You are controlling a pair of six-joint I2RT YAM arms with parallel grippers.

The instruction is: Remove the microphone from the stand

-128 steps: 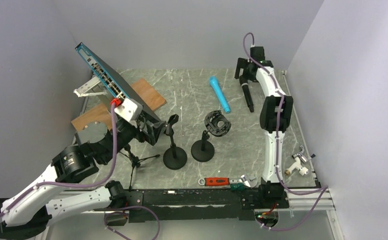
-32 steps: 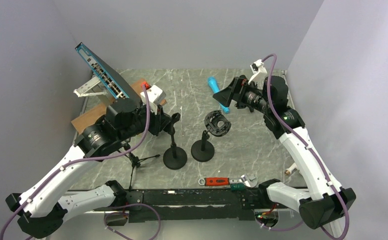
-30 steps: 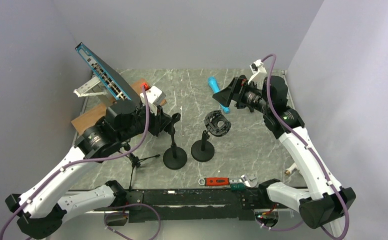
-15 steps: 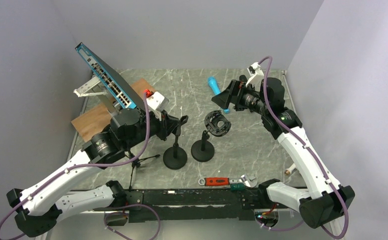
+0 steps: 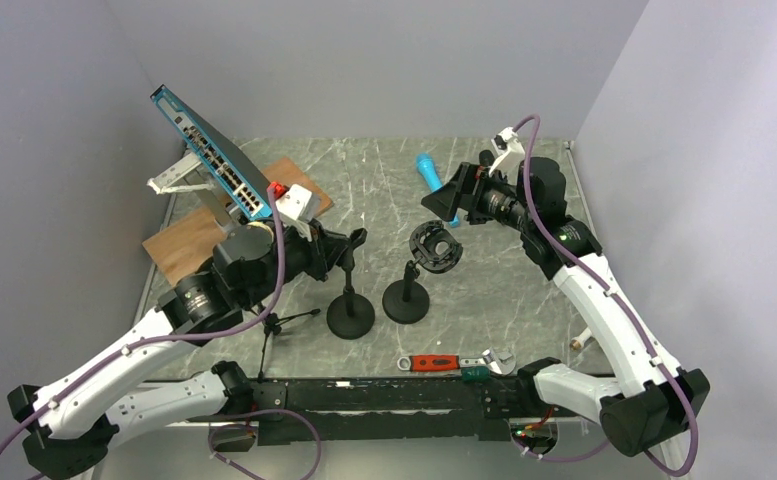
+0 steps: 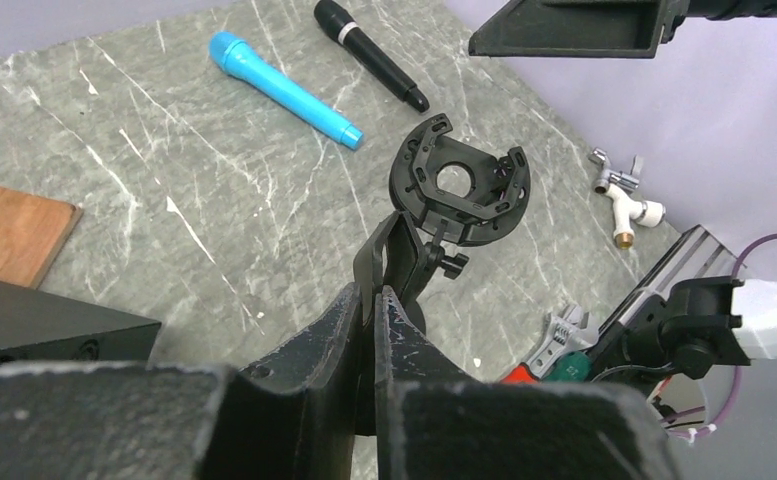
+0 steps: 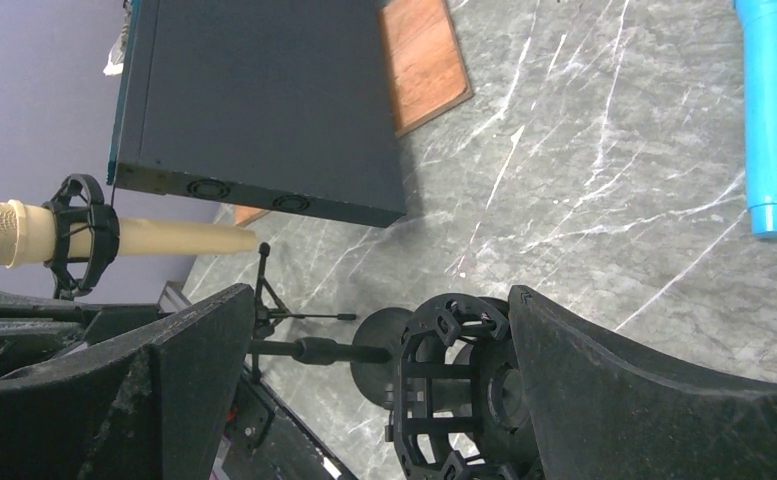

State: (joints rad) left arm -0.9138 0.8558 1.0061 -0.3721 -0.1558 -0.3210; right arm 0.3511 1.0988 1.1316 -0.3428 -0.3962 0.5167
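A cream microphone [image 7: 164,238] lies level in a black shock mount [image 7: 79,235] on a small tripod stand [image 5: 272,322]; from above my left arm hides it. My left gripper [image 5: 347,243] [image 6: 374,295] is shut, pinching the flat clip [image 6: 396,255] atop a round-based stand [image 5: 350,316]. My right gripper [image 5: 442,195] [image 7: 379,300] hangs open above a second stand [image 5: 406,300]. That stand's empty shock mount [image 5: 434,248] [image 7: 459,390] shows between the spread fingers, apart from both.
A blue microphone [image 5: 426,165] [image 6: 284,90] and a black one [image 6: 369,55] lie at the back. A tilted network switch [image 5: 209,150] and wooden board [image 5: 294,185] stand back left. A red-handled wrench [image 5: 454,362] lies by the near edge, a pipe fitting [image 6: 619,195] at right.
My right arm swung from the back of the table to over the empty shock mount and crept left. My left gripper closed from wide open on the clip and swung it right, then slightly back.
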